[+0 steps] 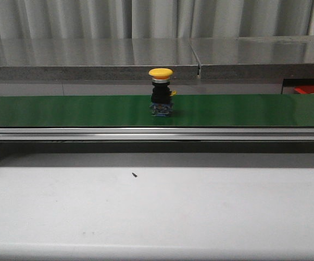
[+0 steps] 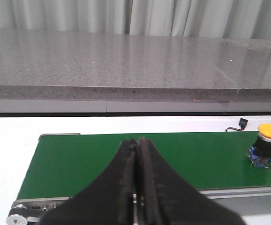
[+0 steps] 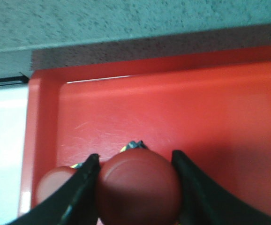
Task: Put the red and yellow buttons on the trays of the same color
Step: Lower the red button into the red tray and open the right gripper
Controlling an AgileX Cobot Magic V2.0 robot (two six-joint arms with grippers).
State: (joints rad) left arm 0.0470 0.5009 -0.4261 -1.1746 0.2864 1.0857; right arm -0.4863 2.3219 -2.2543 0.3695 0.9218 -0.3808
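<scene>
A yellow button [image 1: 161,92] on a black and blue base stands upright on the green belt [image 1: 64,110], near its middle. In the left wrist view the yellow button [image 2: 269,147] is far off to one side of my left gripper [image 2: 137,140], which is shut and empty over the belt's end. My right gripper [image 3: 135,155] is shut on a red button [image 3: 138,187] well above the floor of the red tray [image 3: 196,108]. A second red button [image 3: 56,183] lies in that tray beside one finger. The yellow tray is out of view.
A grey stone ledge [image 1: 92,54] runs behind the belt, and a white table [image 1: 157,206] lies in front of it. A corner of the red tray [image 1: 312,88] shows at the far right. Neither arm shows in the front view.
</scene>
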